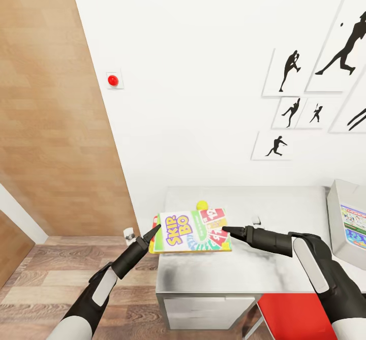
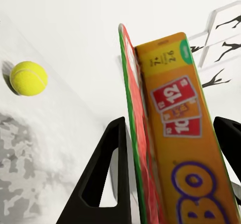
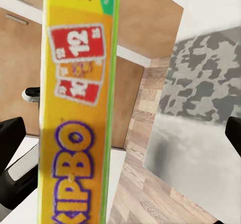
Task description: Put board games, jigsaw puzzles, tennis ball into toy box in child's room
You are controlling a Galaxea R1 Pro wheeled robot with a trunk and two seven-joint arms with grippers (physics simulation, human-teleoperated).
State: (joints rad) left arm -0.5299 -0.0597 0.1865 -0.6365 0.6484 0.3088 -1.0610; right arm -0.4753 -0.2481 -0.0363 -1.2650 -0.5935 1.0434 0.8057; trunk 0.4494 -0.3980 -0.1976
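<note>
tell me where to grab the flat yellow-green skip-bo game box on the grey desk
Grip the flat yellow-green Skip-Bo game box by its two short ends, one gripper from each side. It is thin and wide, and the left gripper and right gripper already flank those ends.

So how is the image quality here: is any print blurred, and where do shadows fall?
Head view: sharp, the Skip-Bo box is readable, with a soft shadow on the table under it. Left wrist view: box print slightly soft up close, the tennis ball crisp, with mottled grey shading on the tabletop. Right wrist view: the box lettering is clearly blurred.
</note>
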